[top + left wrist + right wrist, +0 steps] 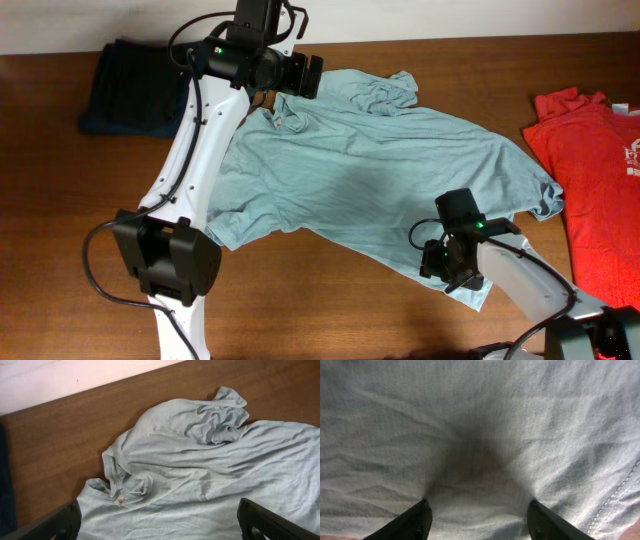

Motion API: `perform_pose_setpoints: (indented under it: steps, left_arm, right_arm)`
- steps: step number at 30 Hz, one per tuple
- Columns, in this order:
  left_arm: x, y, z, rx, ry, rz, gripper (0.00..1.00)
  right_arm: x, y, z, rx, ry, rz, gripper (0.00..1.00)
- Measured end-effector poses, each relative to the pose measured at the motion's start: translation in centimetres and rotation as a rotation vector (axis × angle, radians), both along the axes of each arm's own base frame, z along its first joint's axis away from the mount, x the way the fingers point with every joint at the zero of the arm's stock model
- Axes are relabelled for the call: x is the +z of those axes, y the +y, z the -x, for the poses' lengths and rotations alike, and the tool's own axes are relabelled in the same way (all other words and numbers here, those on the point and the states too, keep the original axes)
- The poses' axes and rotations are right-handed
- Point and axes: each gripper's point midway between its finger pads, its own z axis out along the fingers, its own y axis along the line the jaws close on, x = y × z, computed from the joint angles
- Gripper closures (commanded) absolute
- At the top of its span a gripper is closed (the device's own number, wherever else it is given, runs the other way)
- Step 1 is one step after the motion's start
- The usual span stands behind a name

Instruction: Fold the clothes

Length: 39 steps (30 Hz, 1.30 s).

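- Right gripper [478,504]: jaws partly spread, both tips pressed down into the pale grey-blue T-shirt [370,165]; cloth puckers between them but is not pinched
- Left gripper [159,508]: jaws at full width, holding nothing, poised above the collar [117,492]
- T-shirt: spread mid-table, long axis diagonal, collar toward the far-left corner, hem [478,298] toward the near-right corner; one sleeve [220,415] crumpled by the far edge
- Right arm [520,280]: reaches leftward from the near-right corner, wrist tipped down over the hem
- Left arm [195,150]: rises from the near edge, stretches to the far edge, wrist turned right
- Red T-shirt [590,170] at the right edge; dark navy garment [130,85] at the far-left corner of the table [60,250]
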Motion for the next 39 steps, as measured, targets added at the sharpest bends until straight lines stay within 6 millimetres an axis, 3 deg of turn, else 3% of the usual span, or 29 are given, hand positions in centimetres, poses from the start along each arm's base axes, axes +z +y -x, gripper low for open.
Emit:
perform_pose_setpoints:
  steps: [9,12,17,22,31,36,39]
  left_arm:
    - [0.0,0.0,0.0,0.0,0.0,0.0,0.01]
    - [0.0,0.0,0.0,0.0,0.0,0.0,0.01]
    - [0.0,0.0,0.0,0.0,0.0,0.0,0.01]
    - [0.0,0.0,0.0,0.0,0.0,0.0,0.01]
    - [0.0,0.0,0.0,0.0,0.0,0.0,0.01]
    - [0.0,0.0,0.0,0.0,0.0,0.0,0.01]
    - [0.0,0.0,0.0,0.0,0.0,0.0,0.01]
  right_arm:
    - [0.0,0.2,1.6,-0.065,0.065,-0.013,0.33]
    - [0.7,0.1,2.4,-0.077,0.112,-0.007,0.28]
    - [3.5,0.6,-1.2,-0.052,-0.007,-0.029,0.26]
    - [3.5,1.0,-3.2,-0.043,-0.078,-0.042,0.27]
    - [0.4,0.5,-0.5,-0.045,0.068,-0.016,0.26]
    - [0.5,0.3,1.0,-0.045,0.123,-0.006,0.25]
    - [1.9,0.3,1.2,-0.038,0.111,-0.008,0.22]
